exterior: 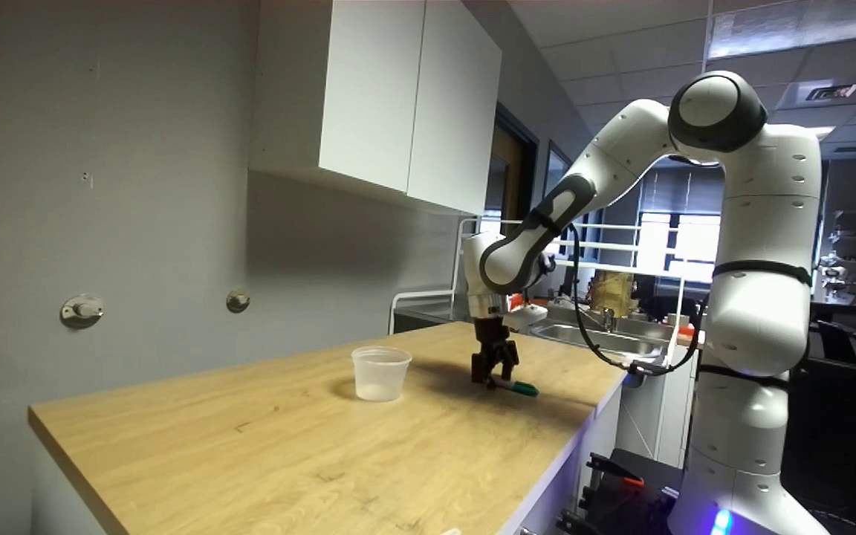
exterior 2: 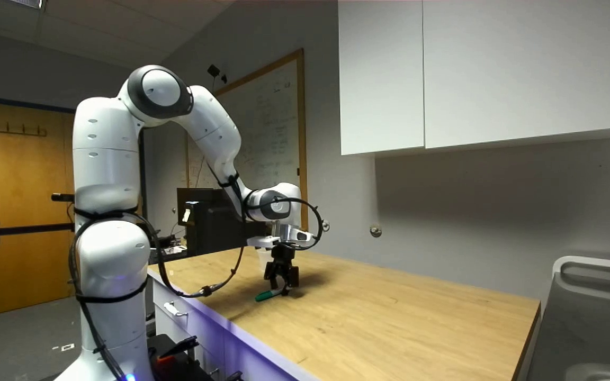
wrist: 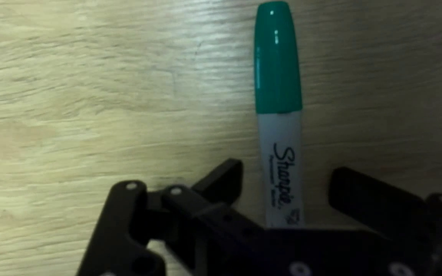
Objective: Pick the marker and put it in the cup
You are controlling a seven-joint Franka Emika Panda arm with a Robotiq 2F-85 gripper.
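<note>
The marker is a Sharpie with a green cap and a pale body. It lies on the wooden countertop, seen in both exterior views point(exterior: 524, 388) point(exterior 2: 266, 295) and in the wrist view point(wrist: 278, 119). My gripper point(exterior: 493, 377) point(exterior 2: 280, 289) point(wrist: 285, 183) is low over the countertop and open. Its fingers stand on either side of the marker's body, with a visible gap on each side in the wrist view. The marker's rear end is hidden under the gripper. The translucent cup point(exterior: 380, 377) stands upright on the countertop; it is partly hidden behind the gripper in an exterior view point(exterior 2: 264, 258).
The wooden countertop point(exterior: 287, 446) ends at a front edge on the robot's side. White wall cabinets point(exterior: 372, 96) hang above it. A sink point(exterior: 599, 340) and a white rack point(exterior: 428, 295) are beyond one end. A wall runs along the back.
</note>
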